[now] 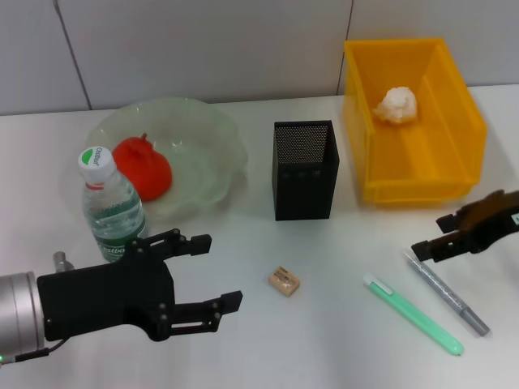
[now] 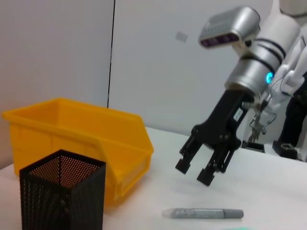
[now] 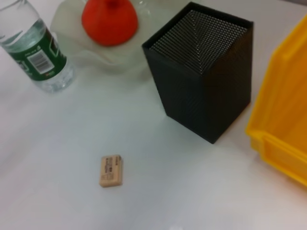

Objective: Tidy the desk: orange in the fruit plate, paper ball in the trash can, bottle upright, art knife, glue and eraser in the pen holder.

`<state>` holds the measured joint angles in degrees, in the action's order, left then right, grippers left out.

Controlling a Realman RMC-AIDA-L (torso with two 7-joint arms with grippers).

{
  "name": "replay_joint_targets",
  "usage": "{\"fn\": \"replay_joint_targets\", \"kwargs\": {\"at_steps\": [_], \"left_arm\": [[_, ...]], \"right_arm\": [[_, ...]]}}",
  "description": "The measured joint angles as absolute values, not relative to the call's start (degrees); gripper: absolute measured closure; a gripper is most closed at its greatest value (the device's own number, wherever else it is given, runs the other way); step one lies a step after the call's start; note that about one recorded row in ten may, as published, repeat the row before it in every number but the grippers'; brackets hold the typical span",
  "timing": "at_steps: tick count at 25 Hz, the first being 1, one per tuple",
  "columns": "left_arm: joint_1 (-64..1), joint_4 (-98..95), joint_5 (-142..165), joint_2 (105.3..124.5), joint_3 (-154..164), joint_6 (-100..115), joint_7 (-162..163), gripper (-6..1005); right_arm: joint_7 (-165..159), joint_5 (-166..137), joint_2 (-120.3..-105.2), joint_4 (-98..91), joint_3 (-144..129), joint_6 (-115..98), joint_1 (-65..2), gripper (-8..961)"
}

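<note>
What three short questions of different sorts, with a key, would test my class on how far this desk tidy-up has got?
1. True or false: the orange lies in the fruit plate.
2. Which item lies on the desk nearest the pen holder? A) eraser B) paper ball C) bottle
3. Fill in: the paper ball lies inside the ______.

Key
1. True.
2. A: the eraser lies on the desk in front of the holder; the bottle stands upright beside the plate.
3. Trash can.

The open right tool hovers above the grey pen-like item; the open left tool hovers near the bottle.
</note>
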<state>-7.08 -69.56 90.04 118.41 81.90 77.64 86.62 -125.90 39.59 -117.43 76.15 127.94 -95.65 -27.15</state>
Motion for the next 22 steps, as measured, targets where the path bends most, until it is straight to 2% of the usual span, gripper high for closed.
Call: {"fn": "replay_joint_targets", "kwargs": {"at_steps": [6,22], "left_arm": [[-6.4,-68.4,90.0,118.47,81.0,78.0,83.5,137],[-6.5,-65.6,89.9,118.52,80.3,78.6,81.5,137]], "right_arm": [[-134.4,34.6,-116.76,78.2,121.7,-100.6,-32.4,215],[-145.6,26.0,-117.44,76.4,104.5,-100.1,-39.1,218]]}}
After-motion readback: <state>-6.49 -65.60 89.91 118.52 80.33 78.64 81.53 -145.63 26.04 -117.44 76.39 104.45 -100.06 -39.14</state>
